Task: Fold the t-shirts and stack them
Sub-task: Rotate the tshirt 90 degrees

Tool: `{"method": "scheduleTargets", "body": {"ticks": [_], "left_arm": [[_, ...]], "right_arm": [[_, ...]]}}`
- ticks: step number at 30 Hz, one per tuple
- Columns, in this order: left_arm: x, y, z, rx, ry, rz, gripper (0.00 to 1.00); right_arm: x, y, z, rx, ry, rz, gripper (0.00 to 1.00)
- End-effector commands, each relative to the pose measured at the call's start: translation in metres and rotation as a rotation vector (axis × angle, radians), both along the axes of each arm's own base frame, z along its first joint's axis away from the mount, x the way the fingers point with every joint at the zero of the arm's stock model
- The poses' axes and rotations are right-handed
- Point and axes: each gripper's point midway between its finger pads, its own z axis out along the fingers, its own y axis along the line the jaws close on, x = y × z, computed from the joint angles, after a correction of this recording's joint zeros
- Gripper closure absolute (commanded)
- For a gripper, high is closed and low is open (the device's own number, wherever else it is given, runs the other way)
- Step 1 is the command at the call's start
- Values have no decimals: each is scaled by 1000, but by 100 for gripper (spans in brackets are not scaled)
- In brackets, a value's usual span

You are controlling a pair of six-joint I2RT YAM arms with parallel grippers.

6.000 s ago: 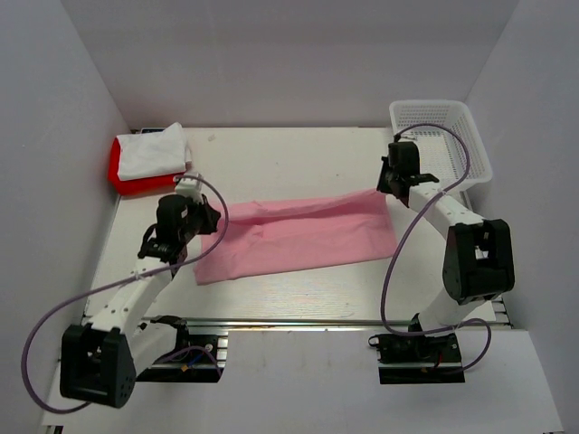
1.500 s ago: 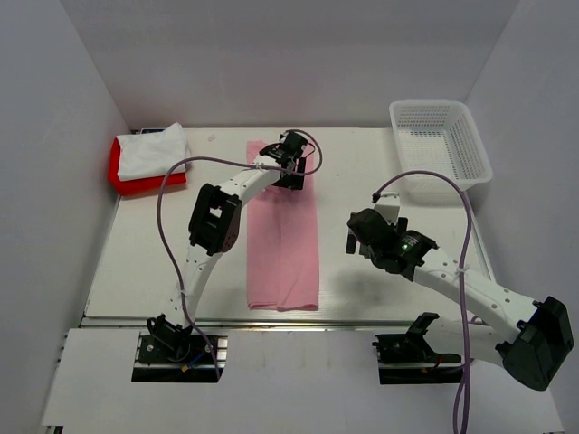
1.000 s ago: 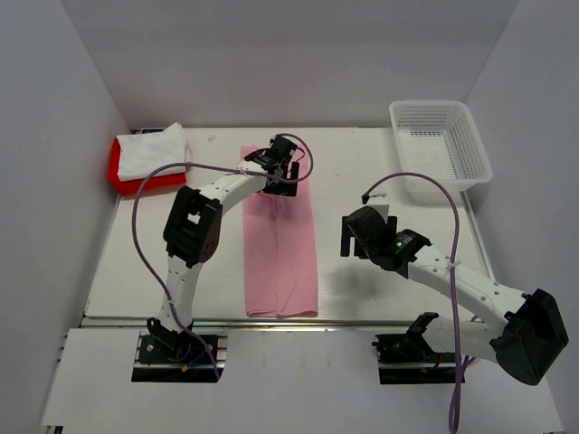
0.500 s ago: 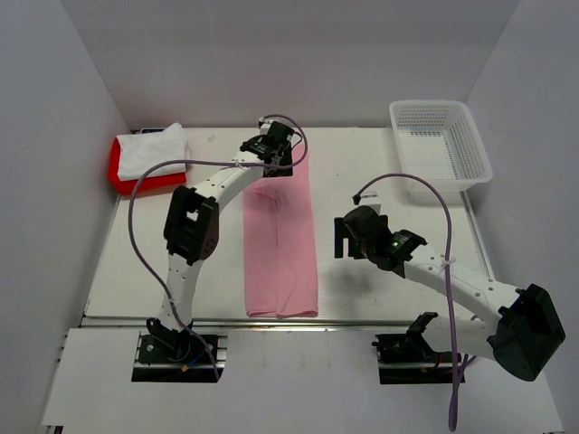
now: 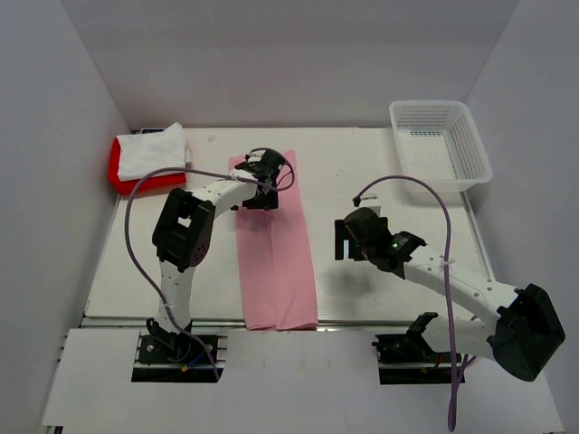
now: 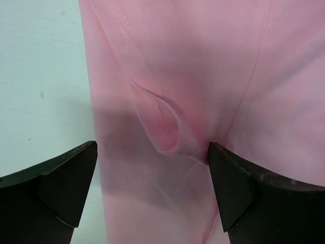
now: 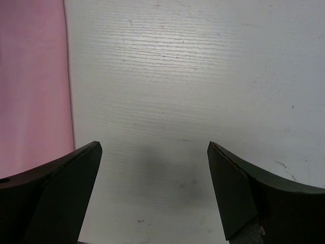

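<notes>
— Where's the pink t-shirt [image 5: 276, 262]?
— Long strip, far edge to near edge; left gripper [image 6: 152, 152] gapes over its far end; right gripper [image 5: 342, 240] open beside it
— Handling?
— Looks limp, light; pinch the far corners

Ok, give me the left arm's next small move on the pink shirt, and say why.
Probably lower the left gripper and close it on the far end of the pink t-shirt. Its jaws stand open astride a small pucker there, and the shirt lies as one long strip that needs folding end over end. The right gripper hangs open over the table beside it.
</notes>
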Motion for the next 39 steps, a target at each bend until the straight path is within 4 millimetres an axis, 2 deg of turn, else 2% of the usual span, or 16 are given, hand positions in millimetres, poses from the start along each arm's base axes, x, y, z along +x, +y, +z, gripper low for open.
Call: {"method": "scheduleTargets", "body": {"ticks": [1,4,5,11,19,22,26,31,32,36,38,39], "left_arm": [[7,-10,51,-127,-133,-6,0],[3,-10,51,-141,-132,-12,0],[3,-10,60,-154,-155,-13,0],[0,2,63,-135,-203,47,0],[-2,17,17,-63,-120,100,0],[-14,25,2,-52,-66,131,0],[-38,30,-4,-86,-37,132,0],[-48,29,-8,-131,-46,124,0],[-50,28,-14,-130,-26,121,0],[-37,17,-4,-157,-41,84,0],[-26,10,13,-177,-76,52,0],[-11,-1,35,-212,-128,21,0]], "right_arm": [[5,4,2,14,-17,0,10],[5,5,1,13,-14,4,10],[5,6,1,18,-12,5,10],[4,6,-1,18,-5,8,10],[3,7,-4,19,3,13,10],[2,8,-4,21,8,17,10],[-1,7,-8,22,20,18,10],[0,7,-15,14,31,16,10],[-1,8,-16,13,37,20,10],[4,15,-10,12,30,47,10],[6,18,-9,15,27,51,10],[8,19,-5,18,18,56,10]]}}
